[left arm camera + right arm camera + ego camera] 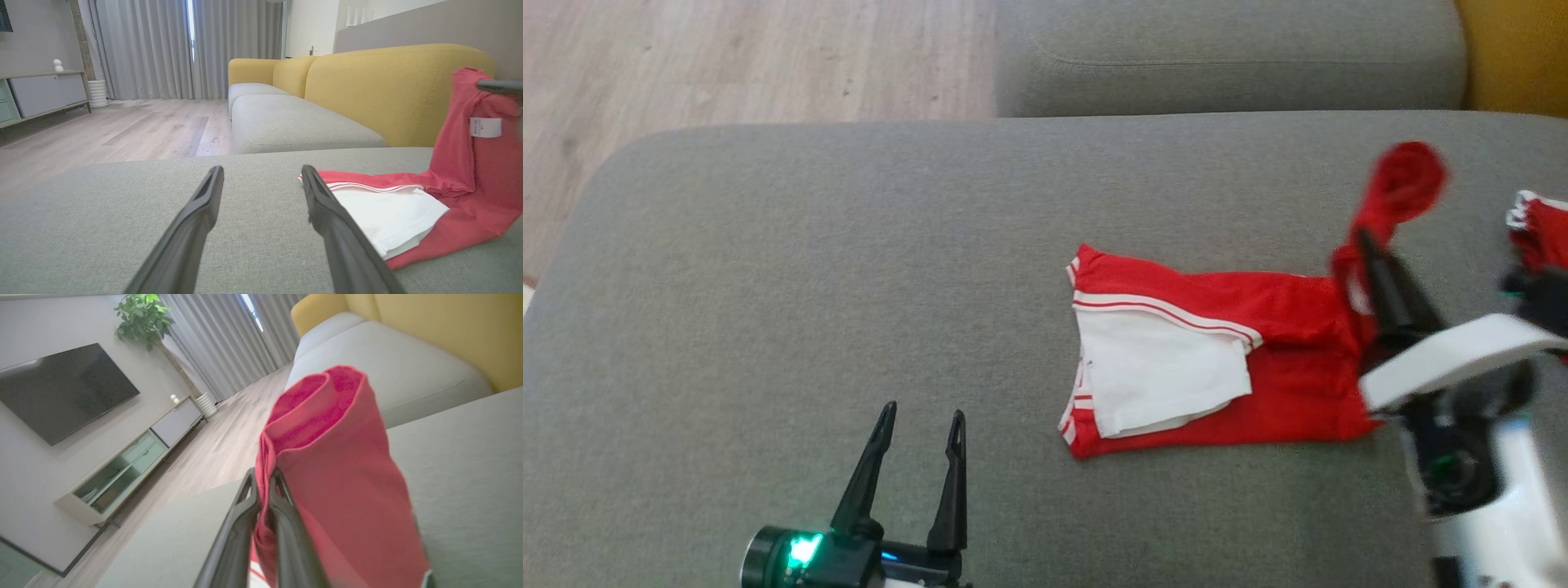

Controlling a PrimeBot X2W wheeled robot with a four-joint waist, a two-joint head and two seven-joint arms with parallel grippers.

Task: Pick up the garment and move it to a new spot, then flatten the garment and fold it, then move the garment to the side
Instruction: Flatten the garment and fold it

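Observation:
The garment is red with white trim and a white panel, lying partly folded on the grey sofa cushion. Its right end is lifted off the cushion into a raised red loop, with my right gripper shut on that edge. In the right wrist view the red cloth drapes over the closed fingers. My left gripper stands open near the cushion's front, left of the garment and apart from it. In the left wrist view the garment lies just right of the right finger.
A second grey seat cushion lies beyond, with a yellow backrest at the right. Wooden floor runs off the cushion's far left. Another red and white piece of cloth shows at the right edge. A TV and low cabinet stand across the room.

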